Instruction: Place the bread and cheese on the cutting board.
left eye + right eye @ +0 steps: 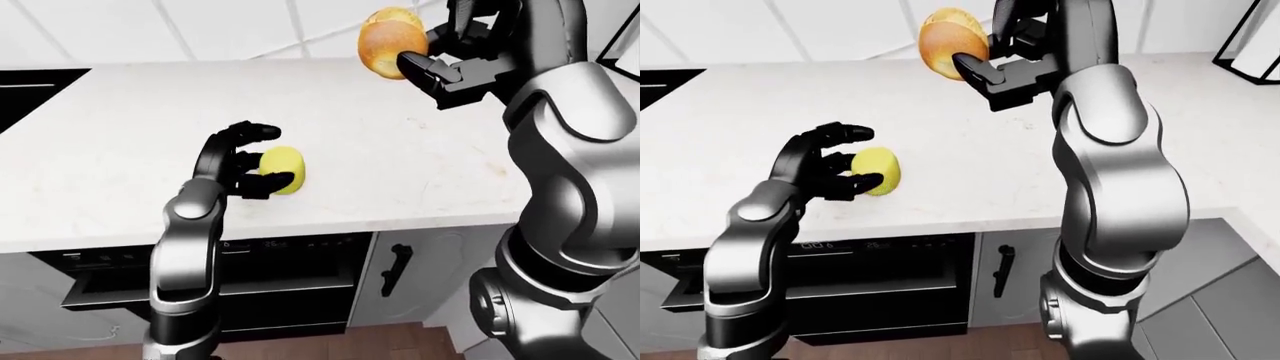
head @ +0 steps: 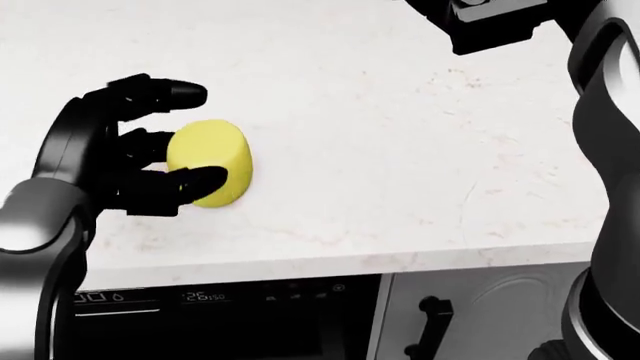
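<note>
I see one cheese gripped by my left robot hand on the worktop, one bread held high in my right robot hand

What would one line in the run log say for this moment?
left hand: fingers closing round cheese on counter | right hand: holding bread aloft | cutting board: not in view

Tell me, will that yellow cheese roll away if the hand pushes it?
Probably, if nudged sideways: the cheese looks like a short, rounded cylinder lying on its curved side on the smooth counter. It seems small and likely light. The left hand already has fingers curled round it, which should stop any rolling.
</note>
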Robot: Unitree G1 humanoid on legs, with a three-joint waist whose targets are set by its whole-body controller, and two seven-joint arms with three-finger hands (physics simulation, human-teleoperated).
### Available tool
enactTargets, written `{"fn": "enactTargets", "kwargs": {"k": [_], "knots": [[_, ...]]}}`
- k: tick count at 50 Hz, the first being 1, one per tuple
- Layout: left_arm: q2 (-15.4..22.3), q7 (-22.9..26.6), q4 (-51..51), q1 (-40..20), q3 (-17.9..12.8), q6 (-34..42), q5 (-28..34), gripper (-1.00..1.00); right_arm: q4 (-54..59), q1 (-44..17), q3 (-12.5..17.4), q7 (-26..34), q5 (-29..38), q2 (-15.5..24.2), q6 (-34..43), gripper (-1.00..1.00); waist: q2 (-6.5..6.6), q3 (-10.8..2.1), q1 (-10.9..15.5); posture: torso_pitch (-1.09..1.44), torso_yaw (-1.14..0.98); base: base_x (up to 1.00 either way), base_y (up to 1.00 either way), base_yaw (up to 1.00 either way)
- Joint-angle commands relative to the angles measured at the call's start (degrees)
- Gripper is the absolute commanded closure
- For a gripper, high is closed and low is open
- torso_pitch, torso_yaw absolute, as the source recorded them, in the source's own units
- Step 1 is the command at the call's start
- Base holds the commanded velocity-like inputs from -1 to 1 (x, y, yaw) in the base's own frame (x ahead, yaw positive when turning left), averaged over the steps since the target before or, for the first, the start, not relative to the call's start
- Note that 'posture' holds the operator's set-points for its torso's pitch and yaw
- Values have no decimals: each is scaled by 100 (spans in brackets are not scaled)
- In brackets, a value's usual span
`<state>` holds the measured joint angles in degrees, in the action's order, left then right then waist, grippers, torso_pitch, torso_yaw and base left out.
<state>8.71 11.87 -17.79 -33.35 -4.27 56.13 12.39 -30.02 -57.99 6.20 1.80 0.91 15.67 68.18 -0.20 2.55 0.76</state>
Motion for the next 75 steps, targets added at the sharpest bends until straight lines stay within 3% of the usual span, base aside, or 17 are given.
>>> {"fn": "enactTargets", "kwargs": {"k": [1, 4, 8, 9, 19, 21, 25, 29, 31, 37, 47, 52, 56, 67, 69, 70, 75], "knots": [[33, -28, -150, -140, 21, -183, -28, 12, -108, -168, 45, -14, 32, 45, -166, 100, 5, -149, -5, 0, 0, 0, 0, 0], [49, -42, -95, -74, 52, -276, 12, 39, -112, -170, 25, -7, 47, 37, -159, 100, 7, -153, -8, 0, 0, 0, 0, 0], [48, -39, -99, -20, 74, -303, 56, 97, -147, -214, 36, 8, 61, 44, -90, 100, 12, -162, -13, 0, 0, 0, 0, 0], [48, -37, -108, -18, 76, -293, 71, 100, -149, -220, 37, 11, 61, 43, -85, 100, 13, -162, -14, 0, 0, 0, 0, 0], [118, -57, -520, -170, 28, -121, 285, 100, -141, -194, 23, 22, 89, 16, -124, 100, 17, -154, -22, 0, 0, 0, 0, 0], [82, -77, -1074, -506, -268, 544, 139, 100, -150, -201, 24, 6, 95, -9, -110, 100, 16, -148, -27, 0, 0, 0, 0, 0], [256, -283, -1429, -797, -406, 1005, -34, 100, -181, -220, 57, -15, 33, -47, -118, 100, 10, -105, -44, 0, 0, 0, 0, 0], [331, -512, -1941, -691, -518, 1164, -181, 100, -243, -276, 111, -82, -142, -140, -74, 100, 38, -85, -42, 0, 0, 0, 0, 0], [449, -707, -2317, -786, -679, 1496, -169, 100, -268, -279, 117, -134, -214, -145, -61, 100, 55, -84, -43, 0, 0, 0, 0, 0], [1066, -468, -3006, -1054, -1110, 2129, -582, 100, -265, -161, 69, -209, -267, -72, -132, 100, 63, -42, -71, 0, 0, 0, 0, 0], [1819, -203, -3634, -1957, -1441, 3607, -949, 100, -399, 7, 305, -277, -843, -168, -108, 100, 86, 3, -56, 0, 0, 0, 0, 0], [1794, -218, -3669, -1947, -1624, 3635, -934, 100, -343, 120, 447, -500, -1124, -83, -250, 100, 84, 29, -55, 0, 0, 0, 0, 0], [1764, -176, -3750, -1807, -1726, 3635, -965, 100, -294, 158, 354, -588, -1333, -42, -303, 100, 90, 16, -60, 0, 0, 0, 0, 0], [1658, -202, -3817, -1714, -1698, 3636, -1007, 100, -172, 257, 258, -715, -1534, -28, -471, 100, 67, 4, -62, 0, 0, 0, 0, 0], [1539, -208, -3679, -1816, -1854, 3635, -1015, 100, -171, 261, 227, -726, -1532, -30, -468, 100, 107, -187, -73, 0, 0, -10, 0, 0], [1717, -232, -3721, -1761, -1755, 3612, -1009, 100, -170, 259, 233, -734, -1540, -40, -459, 100, 110, -171, -77, 0, 0, -21, 0, 0], [1581, -250, -3746, -1610, -1819, 3554, -1048, 100, -103, 272, 228, -754, -1568, -68, -508, 100, 141, -271, -103, 0, 0, -29, 0, 0]]}}
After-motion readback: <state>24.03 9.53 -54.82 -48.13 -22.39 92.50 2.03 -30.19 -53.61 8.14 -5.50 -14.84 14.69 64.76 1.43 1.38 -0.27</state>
